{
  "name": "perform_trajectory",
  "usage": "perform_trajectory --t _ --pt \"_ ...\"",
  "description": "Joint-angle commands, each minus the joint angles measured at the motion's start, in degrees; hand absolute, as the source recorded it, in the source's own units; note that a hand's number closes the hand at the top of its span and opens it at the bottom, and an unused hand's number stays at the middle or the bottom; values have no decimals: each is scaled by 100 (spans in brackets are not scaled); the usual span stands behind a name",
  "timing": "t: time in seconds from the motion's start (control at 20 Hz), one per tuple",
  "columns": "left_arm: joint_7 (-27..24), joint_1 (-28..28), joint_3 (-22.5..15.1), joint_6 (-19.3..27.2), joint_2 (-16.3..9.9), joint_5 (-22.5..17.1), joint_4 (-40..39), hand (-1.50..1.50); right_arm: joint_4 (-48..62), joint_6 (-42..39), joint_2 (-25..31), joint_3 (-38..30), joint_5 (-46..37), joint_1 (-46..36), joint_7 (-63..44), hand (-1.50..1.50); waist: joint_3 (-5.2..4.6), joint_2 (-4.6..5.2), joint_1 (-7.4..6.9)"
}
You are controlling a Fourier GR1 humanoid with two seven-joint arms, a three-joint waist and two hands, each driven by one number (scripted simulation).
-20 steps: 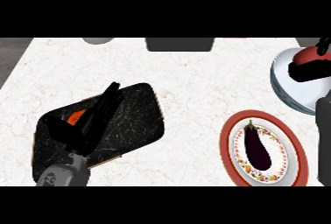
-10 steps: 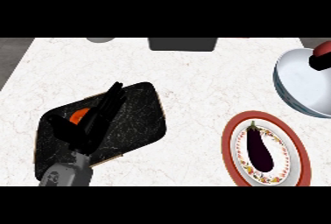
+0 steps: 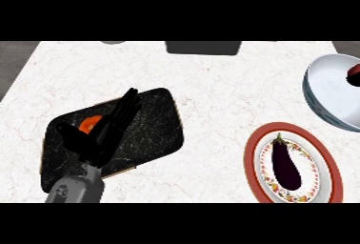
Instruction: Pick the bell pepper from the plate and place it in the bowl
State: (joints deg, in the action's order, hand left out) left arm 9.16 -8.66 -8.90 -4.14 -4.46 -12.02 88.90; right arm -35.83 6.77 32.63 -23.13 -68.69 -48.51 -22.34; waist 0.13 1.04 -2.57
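- One hand at work: the right, at the bowl. The left hand lies idle over the dark marbled plate near the tabletop's left edge, fingers straight and stretched toward the plate's far corner, thumb splayed to the left. Released, grasping nothing.
- Bell pepper: only a red part shows, by the right hand over the bowl, partly out of view at the right edge. Contact cannot be told.
- Bowl: white, at the tabletop's right edge, well apart from the plate. A dark red-and-black shape at its right rim is the pepper and the right hand; too little shows to judge its fingers.
- Round red-rimmed plate with an eggplant sits near the front right corner, below the bowl.
- Judgement: step in hand is the placing. If the right hand has the pepper, centre it over the bowl before opening; letting go off-centre could send it outside the rim.
- Once the pepper is known to be in its grasp, lower it into the bowl, then let go.
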Motion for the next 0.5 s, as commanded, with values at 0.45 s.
perform_trajectory --t 0.45 --pt "-187 24 34 -23 10 112 -194 0 773 1951 -355 -1757 1926 -181 2073 -150 26 -18 89"
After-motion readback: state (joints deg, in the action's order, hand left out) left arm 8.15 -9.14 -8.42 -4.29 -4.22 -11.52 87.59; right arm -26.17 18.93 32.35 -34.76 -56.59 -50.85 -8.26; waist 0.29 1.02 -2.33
